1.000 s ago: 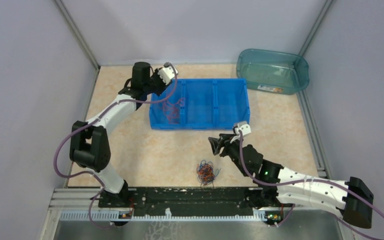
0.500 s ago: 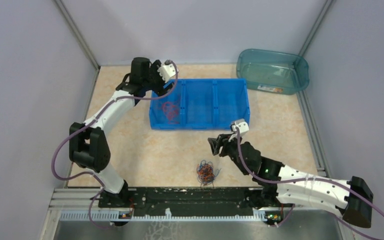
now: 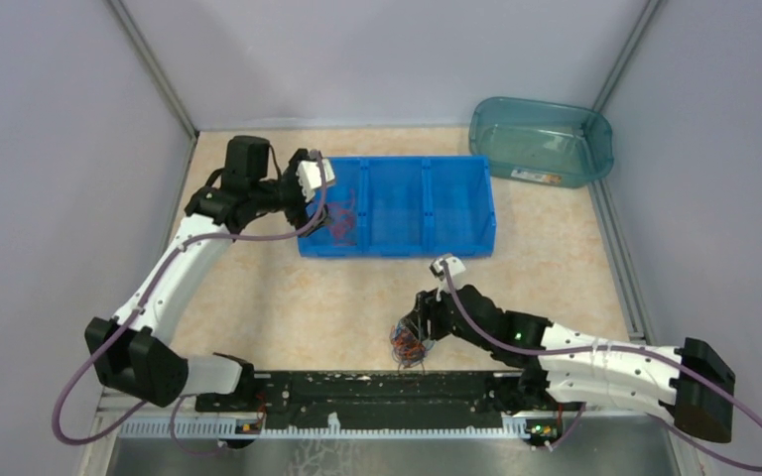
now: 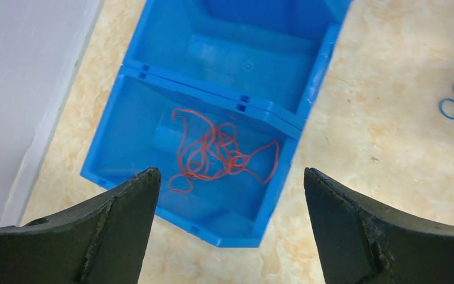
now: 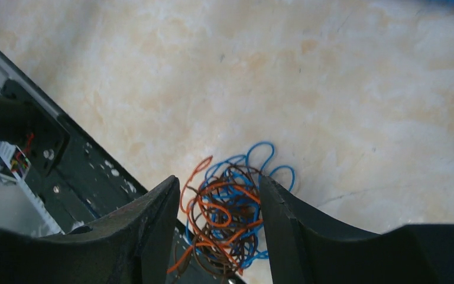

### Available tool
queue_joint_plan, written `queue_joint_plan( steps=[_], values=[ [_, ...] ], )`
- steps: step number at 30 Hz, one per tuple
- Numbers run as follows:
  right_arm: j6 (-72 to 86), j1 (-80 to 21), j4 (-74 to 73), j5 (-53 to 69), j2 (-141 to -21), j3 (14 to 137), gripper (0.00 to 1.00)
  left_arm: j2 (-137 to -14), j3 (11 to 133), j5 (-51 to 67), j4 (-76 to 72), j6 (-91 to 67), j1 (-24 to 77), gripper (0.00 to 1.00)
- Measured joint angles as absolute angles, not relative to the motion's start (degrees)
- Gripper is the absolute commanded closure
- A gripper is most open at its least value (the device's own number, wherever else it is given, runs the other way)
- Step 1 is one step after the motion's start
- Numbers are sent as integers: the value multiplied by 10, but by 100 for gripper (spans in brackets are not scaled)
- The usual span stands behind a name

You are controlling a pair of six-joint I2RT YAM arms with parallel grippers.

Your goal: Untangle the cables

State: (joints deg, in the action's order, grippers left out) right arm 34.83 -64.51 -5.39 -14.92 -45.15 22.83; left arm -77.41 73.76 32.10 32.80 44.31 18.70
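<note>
A small tangle of orange, blue and dark cables point(image 3: 409, 342) lies on the table near the front rail; it also shows in the right wrist view point(image 5: 233, 210). My right gripper point(image 3: 419, 319) is open right over it, a finger on each side point(image 5: 220, 195). A bunch of orange-red cable point(image 3: 339, 220) lies in the left compartment of the blue bin point(image 3: 476, 210), and shows in the left wrist view point(image 4: 219, 152). My left gripper point(image 3: 308, 193) is open and empty above the bin's left end point(image 4: 229, 177).
A teal transparent tub point(image 3: 542, 140) stands at the back right. The black front rail point(image 3: 387, 387) runs just in front of the tangle. Grey walls enclose the table on three sides. The bin's middle and right compartments point(image 3: 397, 203) hold nothing I can see.
My right gripper has moved down and towards the front, onto the tangle. My left arm has moved a little towards the front, still over the bin's left end, its gripper now wider open.
</note>
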Motion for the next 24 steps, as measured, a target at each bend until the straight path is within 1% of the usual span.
queue_joint_plan(
  steps=[2,5,6,9,11,14,18,24],
  values=[
    [359,-646,-52,-126,-468,216,52,-755,725,333,344,451,187,5],
    [367,-648,-40,-96,-513,204,62,-745,709,345,366,461,187,7],
    [369,-648,-35,-89,-525,201,68,-744,703,349,373,463,187,8],
    [374,-648,-18,-73,-555,195,90,-739,692,362,395,468,188,13],
    [376,-648,-6,-66,-562,195,100,-729,685,374,406,474,190,15],
    [372,-648,26,-63,-551,195,100,-707,666,392,421,481,198,17],
    [354,-648,86,-66,-506,195,100,-667,622,421,440,488,225,20],
    [332,-648,161,-73,-481,194,100,-605,538,438,433,486,314,29]
  ],
)
